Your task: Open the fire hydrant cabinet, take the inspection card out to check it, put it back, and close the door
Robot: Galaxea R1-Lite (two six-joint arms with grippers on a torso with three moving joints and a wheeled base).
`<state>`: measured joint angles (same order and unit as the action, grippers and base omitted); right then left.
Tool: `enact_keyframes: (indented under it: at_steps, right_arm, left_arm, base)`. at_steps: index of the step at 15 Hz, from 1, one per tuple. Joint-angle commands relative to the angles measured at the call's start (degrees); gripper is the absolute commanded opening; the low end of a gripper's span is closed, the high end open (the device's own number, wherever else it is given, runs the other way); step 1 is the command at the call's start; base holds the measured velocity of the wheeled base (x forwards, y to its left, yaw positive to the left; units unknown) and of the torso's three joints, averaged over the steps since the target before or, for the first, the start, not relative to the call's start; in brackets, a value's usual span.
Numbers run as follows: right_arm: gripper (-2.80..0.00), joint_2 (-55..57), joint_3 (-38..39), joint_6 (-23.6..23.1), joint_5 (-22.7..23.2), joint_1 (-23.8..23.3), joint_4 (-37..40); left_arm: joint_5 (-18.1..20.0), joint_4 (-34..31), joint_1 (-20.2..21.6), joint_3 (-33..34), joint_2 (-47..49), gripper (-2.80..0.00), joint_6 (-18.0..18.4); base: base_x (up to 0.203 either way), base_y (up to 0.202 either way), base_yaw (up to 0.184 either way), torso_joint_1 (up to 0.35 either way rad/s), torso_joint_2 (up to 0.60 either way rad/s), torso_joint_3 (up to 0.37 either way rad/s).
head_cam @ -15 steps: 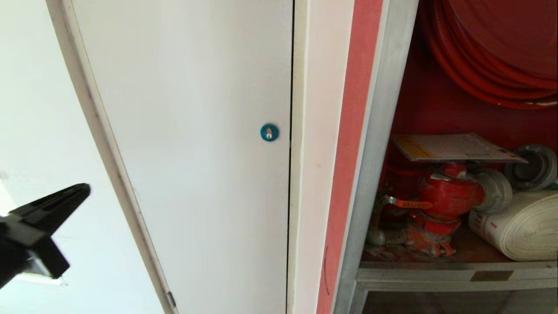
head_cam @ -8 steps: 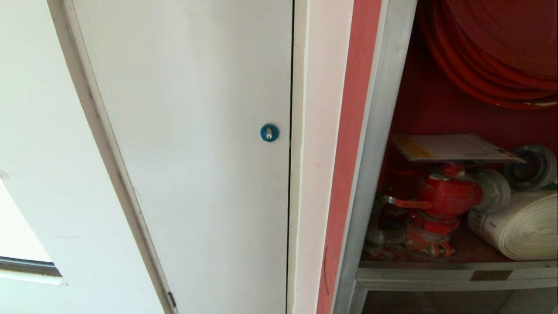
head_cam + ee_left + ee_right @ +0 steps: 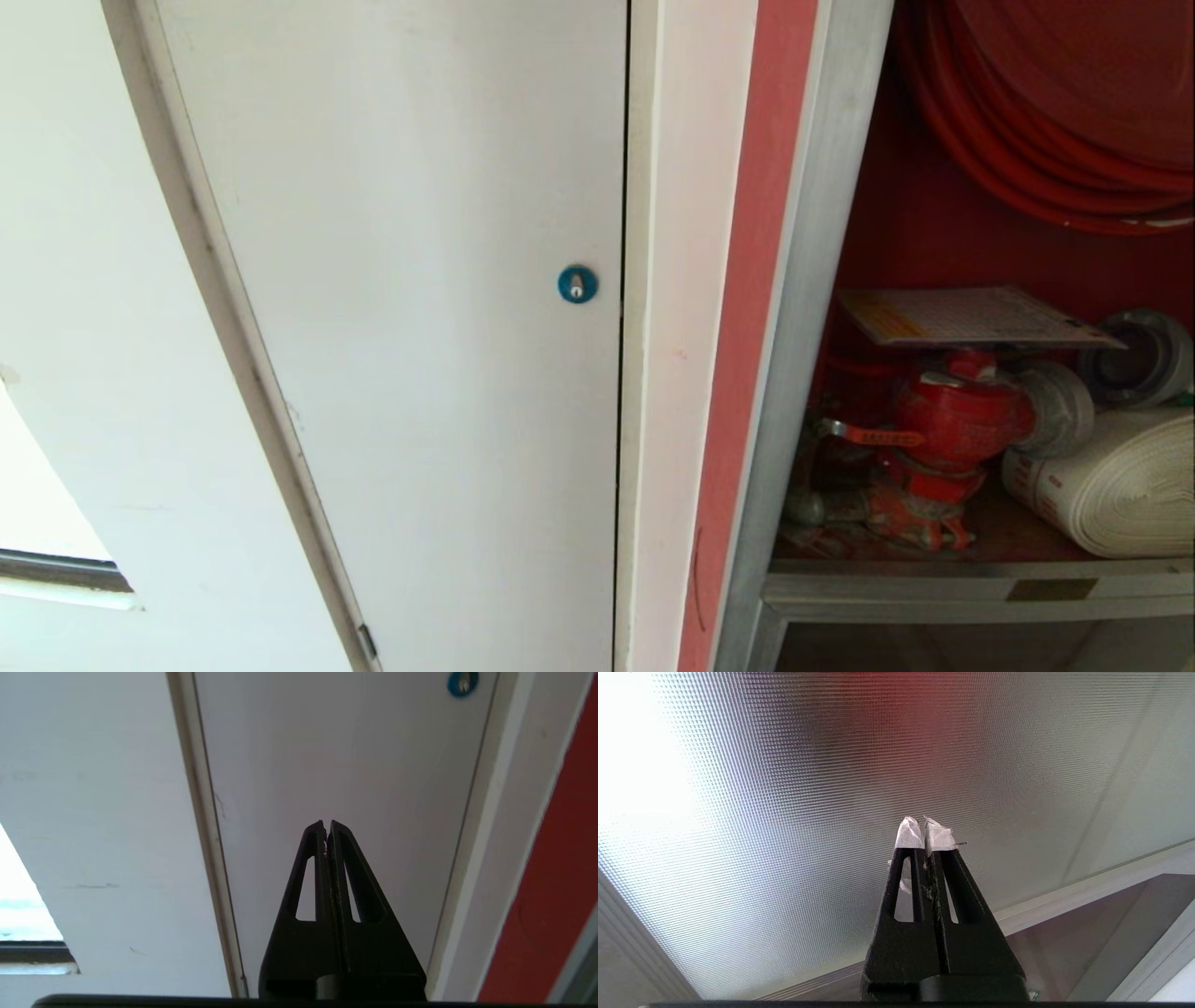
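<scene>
The fire hydrant cabinet [image 3: 812,280] stands open at the right of the head view, with a silver frame and a red edge strip. Inside, the inspection card [image 3: 971,317] lies flat on top of the red valve [image 3: 952,420]. The door does not show in the head view. My left gripper [image 3: 327,823] is shut and empty, pointing at the plain white door [image 3: 336,756], well left of the cabinet. My right gripper [image 3: 924,826], its tips wrapped in white tape, is shut and empty close before a textured glass panel [image 3: 784,812] in a silver frame; I cannot tell whether that panel is the door.
A white door [image 3: 420,327] with a round blue lock [image 3: 577,284] fills the middle of the head view. In the cabinet, a red hose reel [image 3: 1055,112] hangs above and a rolled white hose [image 3: 1111,485] lies to the right of the valve.
My left gripper was at the head view's left edge a second ago and has dropped out of that view. The cabinet and card have not moved.
</scene>
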<state>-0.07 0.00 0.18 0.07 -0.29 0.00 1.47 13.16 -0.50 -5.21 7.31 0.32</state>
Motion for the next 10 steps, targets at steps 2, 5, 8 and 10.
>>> enact_keyframes:
  at_steps: [2,5,8,10]
  right_arm:
    - [-2.80,-0.01,0.00,-0.01,0.01,0.03,0.00]
    - [-2.80,-0.01,0.00,-0.01,0.01,-0.04,0.00]
    - [-2.80,-0.01,0.00,-0.01,0.01,-0.04,0.00]
    - [-2.80,-0.01,0.00,-0.01,0.01,0.03,0.00]
  left_arm:
    - [2.31,-5.59,0.22,4.72,-7.44,-2.80,0.67]
    - [1.79,-8.41,0.24,5.21,-7.31,-2.80,1.62]
    - [-1.69,-11.74,0.24,5.21,-7.31,-2.80,2.86]
    - [-1.67,-12.54,0.24,5.21,-7.31,-2.80,3.48]
  base:
    - [0.000,0.000,0.000,0.000,0.00,0.000]
    - [0.000,0.000,0.000,0.000,0.00,0.000]
    - [0.000,0.000,0.000,0.000,0.00,0.000]
    - [0.000,0.000,0.000,0.000,0.00,0.000]
